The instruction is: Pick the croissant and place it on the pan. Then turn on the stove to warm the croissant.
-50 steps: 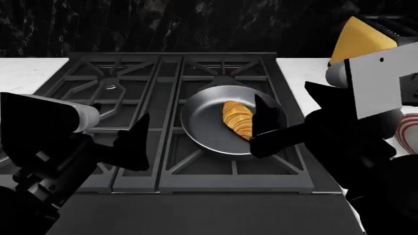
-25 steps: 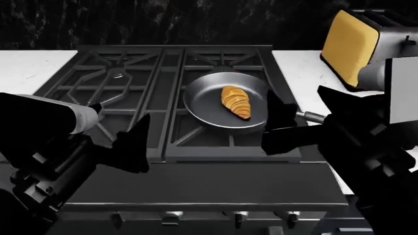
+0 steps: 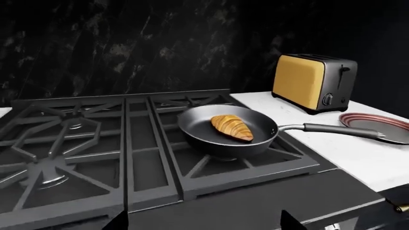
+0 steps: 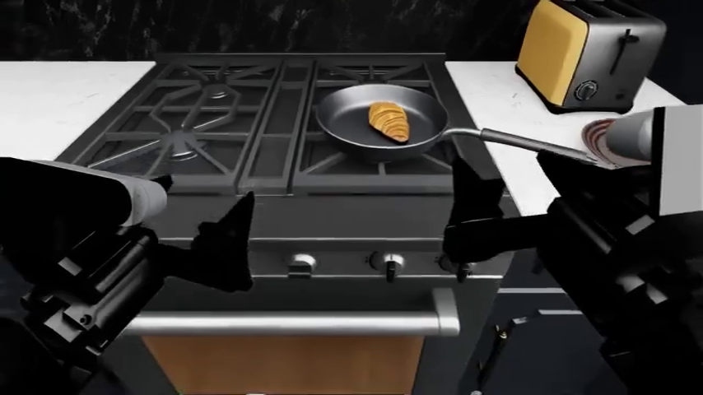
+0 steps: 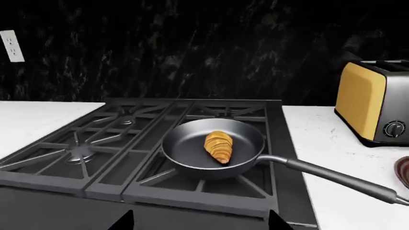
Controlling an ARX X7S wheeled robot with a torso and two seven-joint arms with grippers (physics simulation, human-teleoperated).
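The golden croissant (image 4: pixel 389 121) lies in the dark grey pan (image 4: pixel 347 132) on the stove's right burner; it also shows in the left wrist view (image 3: pixel 232 127) and the right wrist view (image 5: pixel 219 146). The pan's long handle (image 4: pixel 516 142) points right over the counter. The stove (image 4: pixel 275 140) has silver knobs (image 4: pixel 387 262) on its front and a steel oven handle (image 4: pixel 296 322). My left gripper (image 4: pixel 209 234) is open and empty in front of the stove's left side. My right gripper (image 4: pixel 470 214) is open and empty in front of the stove's right side, near the rightmost knobs.
A yellow-sided toaster (image 4: pixel 588 53) stands on the white counter (image 4: pixel 516 99) at the back right. A dark plate with red rings (image 3: pixel 377 125) lies beside the pan handle. White counter (image 4: pixel 55 95) lies left of the stove. A black stone wall (image 5: pixel 191 43) backs everything.
The head view has pulled back and down: the stove's front, knobs and oven handle have come into sight. Both grippers now sit in front of the stove. The croissant stays in the pan.
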